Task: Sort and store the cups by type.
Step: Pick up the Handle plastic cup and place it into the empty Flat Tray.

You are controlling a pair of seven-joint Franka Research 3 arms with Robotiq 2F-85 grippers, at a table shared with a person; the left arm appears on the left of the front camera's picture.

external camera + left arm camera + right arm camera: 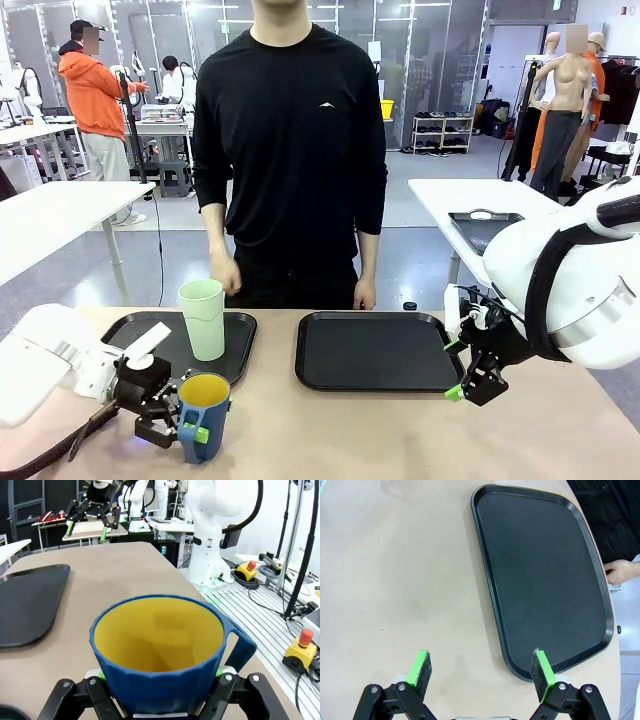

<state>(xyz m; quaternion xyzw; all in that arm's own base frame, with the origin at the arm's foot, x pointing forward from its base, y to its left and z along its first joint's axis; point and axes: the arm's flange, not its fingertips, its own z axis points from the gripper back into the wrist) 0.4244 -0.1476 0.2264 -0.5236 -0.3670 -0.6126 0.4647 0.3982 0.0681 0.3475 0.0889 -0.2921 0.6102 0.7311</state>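
A tall pale green tumbler (203, 318) stands upright on the left black tray (238, 330). The dark blue mug (203, 415) with its yellow inside sits in front of that tray, near the table's front edge. My left gripper (192, 428) is shut on the mug from the left. In the left wrist view the mug (160, 650) stands upright between my left gripper's (160, 682) fingers, handle to the right. My right gripper (468, 372) hangs open by the right tray's (375, 350) right rim. In the right wrist view the right gripper (482, 672) holds nothing.
A person stands at the far side, one hand (622, 572) near the right tray's (545, 580) far edge. Bare tabletop (395, 580) lies between the trays and along the front. A black tray (30, 600) shows in the left wrist view.
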